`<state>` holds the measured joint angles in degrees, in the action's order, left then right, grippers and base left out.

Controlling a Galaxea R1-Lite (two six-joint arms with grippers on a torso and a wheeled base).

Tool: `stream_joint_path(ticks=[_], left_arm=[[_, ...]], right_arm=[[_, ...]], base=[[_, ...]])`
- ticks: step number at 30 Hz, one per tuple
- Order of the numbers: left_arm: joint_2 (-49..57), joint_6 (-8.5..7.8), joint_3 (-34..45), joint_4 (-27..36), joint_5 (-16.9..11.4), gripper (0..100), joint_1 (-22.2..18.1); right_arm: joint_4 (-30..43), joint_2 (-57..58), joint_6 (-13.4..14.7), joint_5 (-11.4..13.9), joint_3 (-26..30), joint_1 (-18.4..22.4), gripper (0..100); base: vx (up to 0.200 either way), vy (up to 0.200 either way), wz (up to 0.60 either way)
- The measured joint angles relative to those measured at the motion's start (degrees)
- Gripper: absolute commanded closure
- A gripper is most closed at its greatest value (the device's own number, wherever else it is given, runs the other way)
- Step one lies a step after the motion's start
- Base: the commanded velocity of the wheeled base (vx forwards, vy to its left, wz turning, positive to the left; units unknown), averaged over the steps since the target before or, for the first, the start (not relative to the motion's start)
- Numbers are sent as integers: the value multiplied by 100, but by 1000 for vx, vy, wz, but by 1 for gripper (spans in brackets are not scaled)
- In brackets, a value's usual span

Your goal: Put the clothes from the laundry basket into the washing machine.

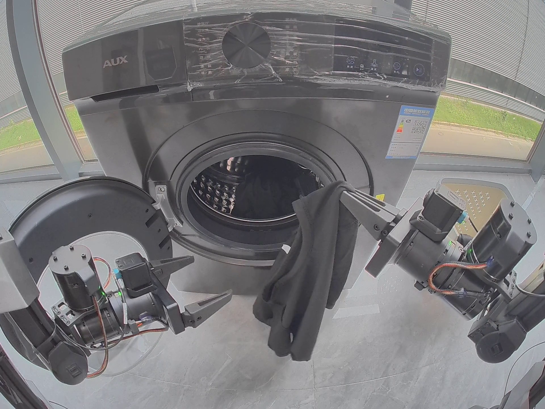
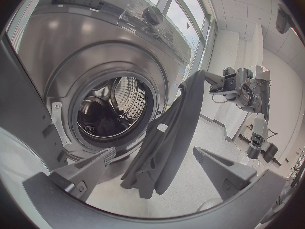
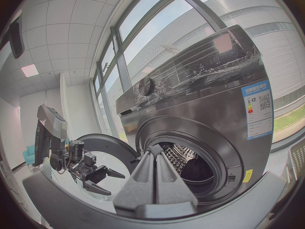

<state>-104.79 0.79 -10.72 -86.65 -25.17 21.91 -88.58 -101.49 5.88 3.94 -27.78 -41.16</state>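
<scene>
- Left gripper (image 1: pixel 211 276) (image 2: pixel 153 150) (image 3: pixel 117 185) hovers low at the robot's left, in front of the open door (image 1: pixel 85 211). Its fingers are spread wide with nothing between them, and they point toward the hanging cloth.
- Right gripper (image 1: pixel 347 195) (image 2: pixel 206 75) (image 3: pixel 155 150) is held up at the right side of the drum opening (image 1: pixel 250 197), its fingers pressed together on the top fold of a black garment (image 1: pixel 312 268) (image 2: pixel 165 143) (image 3: pixel 154 149).
- From that pinch the black garment hangs down freely in front of the lower right part of the opening. It is outside the drum, with its bottom end clear of the grey tiled floor (image 1: pixel 352 359). A small white tag shows on it in the left wrist view.
- Ahead stands the grey front-loading washing machine (image 1: pixel 255 103) (image 2: pixel 95 42) (image 3: pixel 203 112), its round door swung out to the robot's left.
- Inside the perforated steel drum lies something dark; whether it is clothing I cannot tell.
- Clear film wraps the control panel around the round dial (image 1: pixel 246 45), and a blue-edged label (image 1: pixel 410 132) sits on the front at upper right.
- Behind the right arm stands a pale perforated laundry basket (image 1: pixel 476 195), well apart from the garment.
</scene>
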Motion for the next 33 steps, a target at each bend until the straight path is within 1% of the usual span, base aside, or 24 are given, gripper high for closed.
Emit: stream_joint_path(ticks=[4,6,9,11,14,18,29,33], left_arm=[[-179,-17,-48,-6,0,0,69],[-279,-72,-102,-6,0,0,122],[-445,-205,-190,-6,0,0,190],[-535,-240,-236,-9,0,0,221],[-678,-257,-330,-6,-2,0,243],[-802,-265,-413,-6,-11,0,249],[-1321,-339,-621,-11,-55,0,356],[-1527,-429,-642,-15,-77,0,419]], right_arm=[[1,-16,9,-4,-61,-118,100],[0,-46,20,-4,-123,-215,100],[0,-127,50,-6,-229,-338,100],[1,-184,61,-9,-313,-407,100],[-5,-290,77,-9,-488,-597,100],[-7,-397,79,-9,-639,-733,100],[-7,-564,79,-9,-739,-857,100],[-7,-577,79,-15,-739,-862,100]], base=[[0,0,0],[0,0,0],[0,0,0],[0,0,0],[0,0,0],[0,0,0],[0,0,0],[0,0,0]])
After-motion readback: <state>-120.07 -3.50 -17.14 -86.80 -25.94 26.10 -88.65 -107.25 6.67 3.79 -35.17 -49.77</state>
